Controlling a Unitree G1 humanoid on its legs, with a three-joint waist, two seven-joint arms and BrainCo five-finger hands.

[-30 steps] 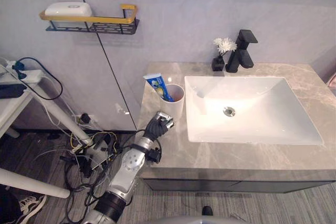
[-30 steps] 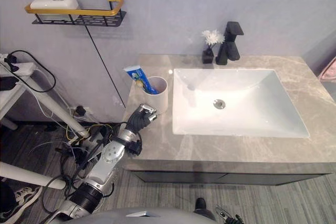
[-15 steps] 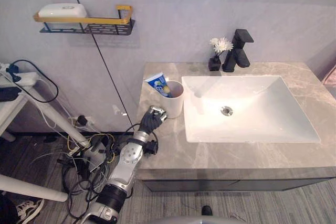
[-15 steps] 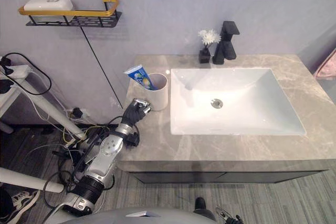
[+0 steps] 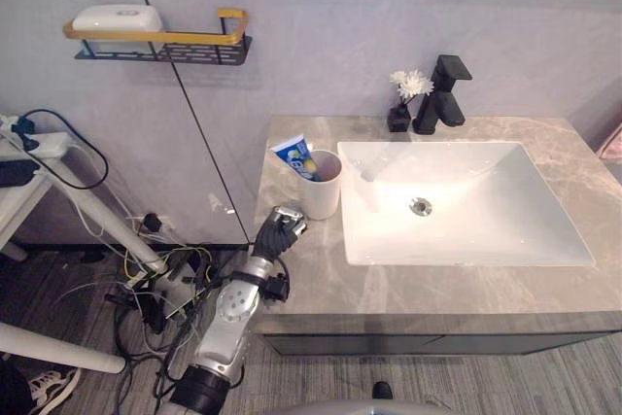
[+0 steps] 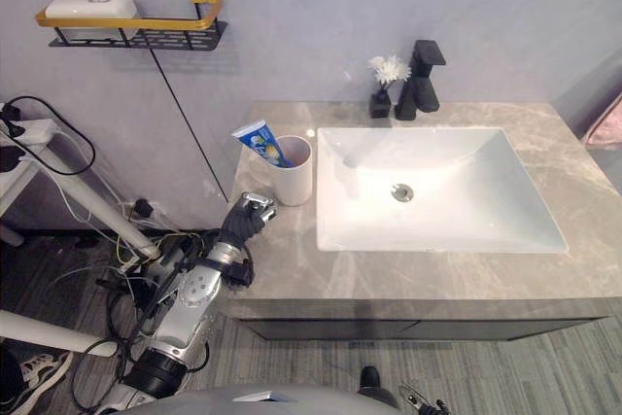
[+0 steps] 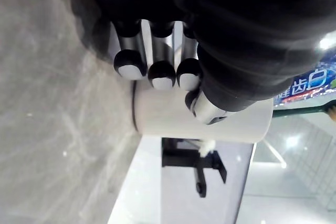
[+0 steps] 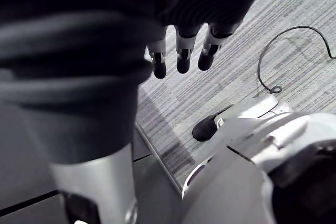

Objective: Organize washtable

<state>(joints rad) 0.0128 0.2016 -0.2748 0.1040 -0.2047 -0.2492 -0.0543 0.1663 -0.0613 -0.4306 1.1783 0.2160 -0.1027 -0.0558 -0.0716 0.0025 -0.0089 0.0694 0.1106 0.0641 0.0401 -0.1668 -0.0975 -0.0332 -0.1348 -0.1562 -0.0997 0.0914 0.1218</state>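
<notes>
Left robot hand [image 5: 280, 228] sits on the desk [image 5: 437, 284] at about 7 o'clock of the cup [image 5: 322, 185], fingers [image 7: 162, 75] curled together into a fist with nothing inside. Whether the knuckles touch the cup wall is hard to say; they look just short of it. Right robot hand [image 8: 181, 59] hangs over the floor, fingers loose and apart, idle.

Risks, as judged:
- A closed fist nudged toward 1 o'clock would shove the cup, not grasp it; the cup could tip or slide into the sink [image 5: 486, 201], which lies just beside it at 3 o'clock.
- The fingers need to spread before any grasp; if they close too late, they would likely skid off the smooth wall.
- The toothpaste tube [image 5: 295, 156] leans out over the rim toward 10 o'clock and may catch a finger or fall out.

Cup: plain white, upright, smooth-walled, near the desk's left edge. Blue-and-white tube stands slanted inside it.
</notes>
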